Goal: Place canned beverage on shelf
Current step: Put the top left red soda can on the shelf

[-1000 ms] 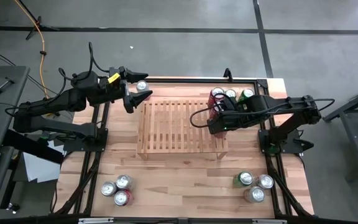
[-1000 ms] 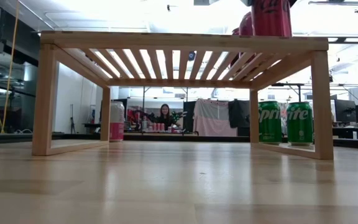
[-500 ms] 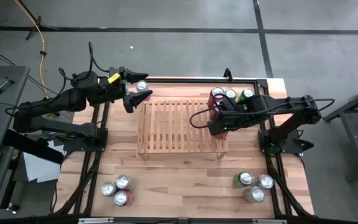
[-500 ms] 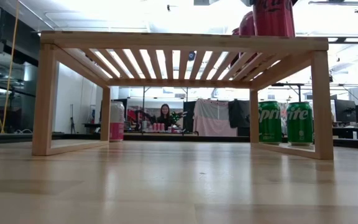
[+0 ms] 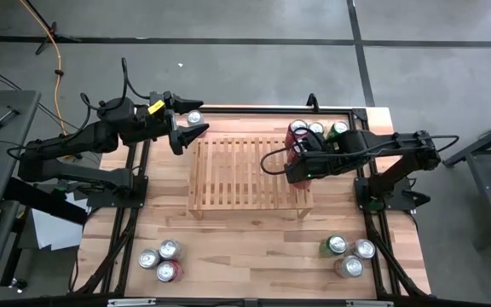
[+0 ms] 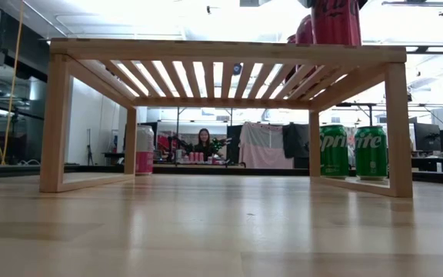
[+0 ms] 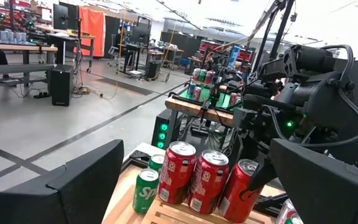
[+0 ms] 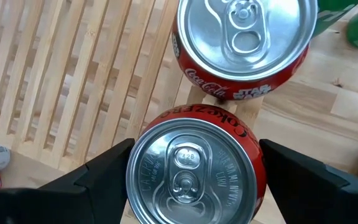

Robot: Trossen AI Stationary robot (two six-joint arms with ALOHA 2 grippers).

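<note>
Light-wood slatted shelf (image 5: 247,175) stands mid-counter on short legs; the counter (image 5: 245,256) is pale butcher-block wood.

Right gripper (image 8: 194,180) sits over the shelf's right end, fingers on either side of a red cola can with a silver top (image 8: 196,171) — can upright between the fingers, which look to touch its sides; contact cannot be confirmed. In the low view this red cola can (image 6: 336,21) rests on the shelf top at the right end, gripper around its upper part. A 2nd red cola can (image 8: 244,46) stands just beside it, at the shelf's rim.

Behind the shelf's right end, on the counter: 2 green soda cans (image 6: 352,151), upright, side by side.

Left gripper (image 5: 186,132) hangs near the shelf's back-left corner, fingers spread wide, holding nothing. 1 silver-topped can (image 5: 195,118) stands just beyond it.

Front of counter: cluster of 3 cans at left (image 5: 160,260), cluster of 3 cans at right (image 5: 346,254) — both well apart from the shelf.

Low view shows a person (image 6: 204,143) seated far back in the room.
</note>
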